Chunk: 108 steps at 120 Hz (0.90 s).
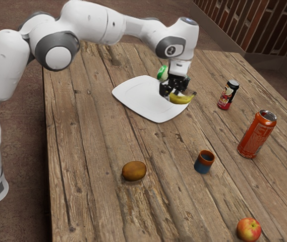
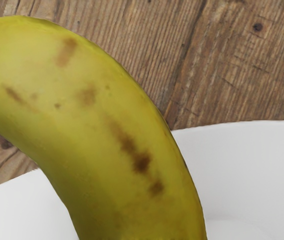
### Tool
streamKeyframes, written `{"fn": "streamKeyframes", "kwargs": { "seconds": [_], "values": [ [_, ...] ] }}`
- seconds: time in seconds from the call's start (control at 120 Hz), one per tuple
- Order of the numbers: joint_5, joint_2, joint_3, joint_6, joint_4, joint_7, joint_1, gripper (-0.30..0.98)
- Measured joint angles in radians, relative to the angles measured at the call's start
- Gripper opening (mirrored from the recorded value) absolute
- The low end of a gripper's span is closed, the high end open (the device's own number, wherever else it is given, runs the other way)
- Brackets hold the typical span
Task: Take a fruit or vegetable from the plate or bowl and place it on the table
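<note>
Above the right part of the white plate (image 1: 142, 99), my gripper (image 1: 174, 92) is shut on the yellow banana (image 1: 181, 99) in the exterior view. The banana's tip points toward that view's right, over the plate's rim. Part of the black fingers is hidden behind the fruit. In the wrist view the banana (image 2: 127, 135) looms large and close, yellow with brown spots, with the white plate (image 2: 246, 165) beneath it and wooden table (image 2: 231, 55) beyond the rim.
A green-and-white object (image 1: 162, 73) stands behind the plate beside the hand. On the exterior view's right are a small dark-and-red can (image 1: 228, 95) and a tall orange can (image 1: 256, 134). Nearer are a blue-brown cup (image 1: 204, 162), a brown oval fruit (image 1: 134, 171) and an apple (image 1: 248, 230).
</note>
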Motion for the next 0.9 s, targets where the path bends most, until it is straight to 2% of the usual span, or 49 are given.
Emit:
{"fn": "streamKeyframes", "kwargs": {
  "seconds": [0.333, 0.642, 0.767, 0.9],
  "values": [
    [-0.015, 0.098, -0.007, 0.013, 0.142, -0.005, -0.093, 0.16],
    [-0.016, 0.117, -0.007, 0.040, 0.158, -0.008, -0.115, 0.17],
    [-0.017, 0.117, -0.008, 0.047, 0.157, -0.010, -0.122, 0.45],
    [-0.016, 0.116, -0.007, 0.055, 0.157, -0.021, -0.123, 0.60]
  ]
}}
